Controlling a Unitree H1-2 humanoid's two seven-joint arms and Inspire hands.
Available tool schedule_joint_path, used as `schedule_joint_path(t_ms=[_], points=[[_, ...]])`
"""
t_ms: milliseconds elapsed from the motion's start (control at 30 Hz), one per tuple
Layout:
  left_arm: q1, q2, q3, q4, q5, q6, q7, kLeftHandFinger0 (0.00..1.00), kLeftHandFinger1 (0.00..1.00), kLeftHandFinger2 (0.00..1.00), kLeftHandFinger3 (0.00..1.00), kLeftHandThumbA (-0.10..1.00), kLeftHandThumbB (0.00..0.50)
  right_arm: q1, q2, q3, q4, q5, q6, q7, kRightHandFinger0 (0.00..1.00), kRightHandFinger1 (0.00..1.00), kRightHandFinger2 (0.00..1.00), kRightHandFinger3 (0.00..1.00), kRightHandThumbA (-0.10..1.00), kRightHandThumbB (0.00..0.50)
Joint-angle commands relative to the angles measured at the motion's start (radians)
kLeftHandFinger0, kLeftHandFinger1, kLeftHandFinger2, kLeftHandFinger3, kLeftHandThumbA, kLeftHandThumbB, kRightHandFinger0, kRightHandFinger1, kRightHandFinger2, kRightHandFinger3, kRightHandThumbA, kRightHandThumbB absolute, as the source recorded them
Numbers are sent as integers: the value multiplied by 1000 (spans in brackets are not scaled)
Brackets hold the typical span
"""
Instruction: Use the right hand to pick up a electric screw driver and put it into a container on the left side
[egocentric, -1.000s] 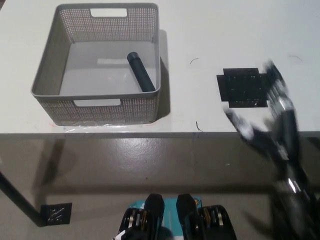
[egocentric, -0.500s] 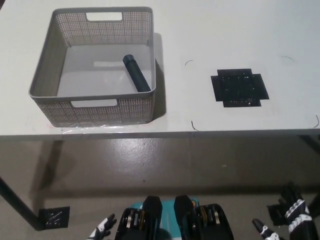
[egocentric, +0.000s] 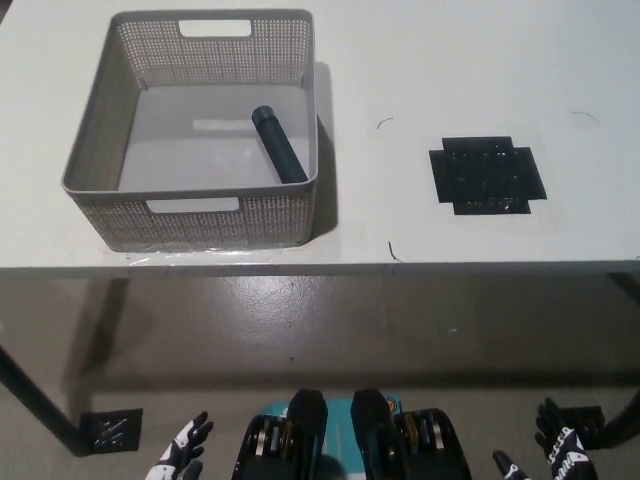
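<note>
While both hands hang low at the bottom edge of the view, well below the worktop (egocentric: 200, 40), the electric screwdriver (egocentric: 279, 144) is sitting inside the grey mesh basket (egocentric: 95, 140) on the left part of the white surface. It's a dark cylinder lying flat on the basket floor, angled diagonally, with its lower end tucked against the basket's right wall near the front corner. The basket has cut-out handles front and back and stands close to the worktop's front edge. Off to the right, well apart from the basket, there's a black cross-shaped mat (egocentric: 488, 175) stuck flat on the worktop with nothing on it. The right hand (egocentric: 560, 452) is down in the bottom right corner over the floor, fingers spread apart and holding nothing. The left hand (egocentric: 182, 455) peeks in at the bottom left, only partly in frame, fingers also splayed and empty. On the floor (egocentric: 330, 320) near the table leg there's a small dark square marker (egocentric: 111, 430).
</note>
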Motion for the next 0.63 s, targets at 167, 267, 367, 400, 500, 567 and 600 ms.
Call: schedule_joint_path(t_ms=[167, 267, 367, 400, 500, 567, 600], points=[[-23, -11, 33, 0, -50, -17, 11, 1000, 1000, 1000, 1000, 1000, 122, -26, -4, -32, 17, -34, -78, 10, 1000, 1000, 1000, 1000, 874, 401], [-26, -10, 35, -6, -48, -5, 9, 1000, 1000, 1000, 1000, 1000, 116, -28, -2, -35, 18, -29, -78, 18, 1000, 1000, 1000, 1000, 864, 389], [-26, -9, 37, -13, -53, 6, 6, 1000, 1000, 1000, 1000, 1000, 113, -32, 0, -36, 22, -42, -78, 13, 1000, 1000, 1000, 1000, 863, 383], [-25, -9, 37, -14, -54, 8, 6, 1000, 1000, 1000, 1000, 1000, 112, -33, -1, -36, 24, -41, -78, 15, 1000, 1000, 1000, 1000, 862, 383], [-31, -9, 38, -12, -48, 6, 9, 1000, 1000, 1000, 1000, 1000, 100, -40, -3, -34, 28, -44, -78, 18, 1000, 1000, 1000, 1000, 860, 376], [-30, -11, 38, -12, -45, 15, 11, 1000, 1000, 1000, 1000, 1000, 119, -43, -6, -33, 32, -55, -78, 15, 1000, 1000, 1000, 1000, 875, 382], [-32, -15, 38, -15, -44, 24, 12, 1000, 1000, 1000, 1000, 1000, 130, -48, -10, -33, 34, -61, -78, 15, 986, 1000, 1000, 1000, 876, 384]])
